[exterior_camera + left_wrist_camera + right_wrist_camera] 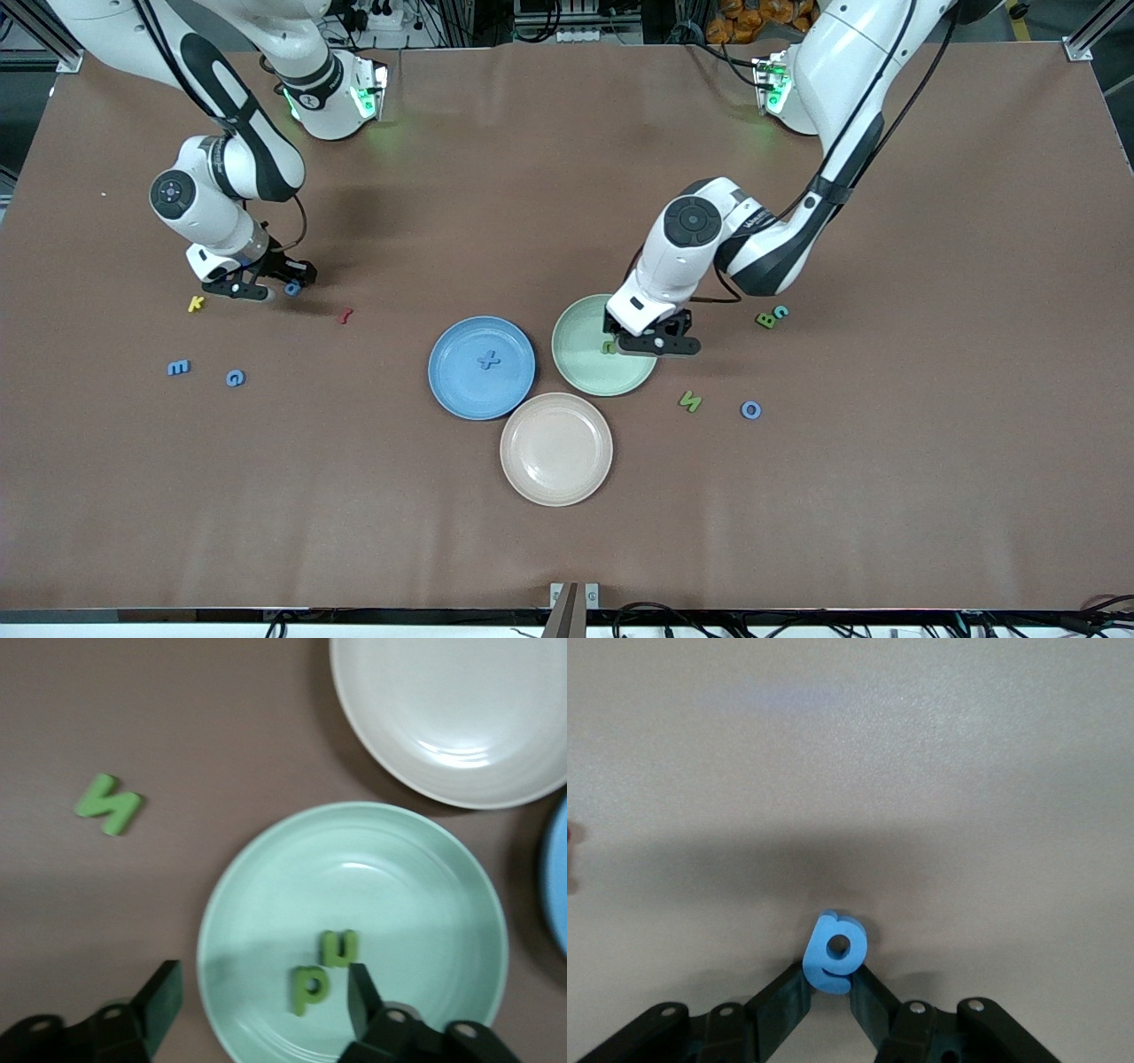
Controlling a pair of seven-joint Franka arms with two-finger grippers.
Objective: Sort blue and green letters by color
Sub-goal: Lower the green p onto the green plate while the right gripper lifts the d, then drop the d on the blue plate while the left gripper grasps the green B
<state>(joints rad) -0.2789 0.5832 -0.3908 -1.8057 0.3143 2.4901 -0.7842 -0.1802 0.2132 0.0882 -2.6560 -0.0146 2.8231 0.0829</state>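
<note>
Right gripper (833,979) low at the table (567,195) toward the right arm's end, its fingers closed on the blue a (835,950), pinched at the tip so the letter can be carried to a plate; beside it lie the yellow k (196,303) and, toward the plates, the dark red letter (345,315), neither part of the sort; nearer the front camera rest the blue m (178,367) and another a, not yet collected. Left gripper (266,1001) over the edge of the green plate (416,859), fingers spread wide and holding nothing; between and just beside them the green P (309,989) and u (338,948) lie touching on the plate, apparently placed there to match its colour. The blue plate (456,390) holds the blue X (488,360) on the same rule; the beige plate (556,449), touching both others, holds no letter. Green N (108,803) and blue o (750,409) lie on the table near the green plate, nearer the front camera; green B (765,321) lies with a teal letter (780,311) toward the left arm's end.
</note>
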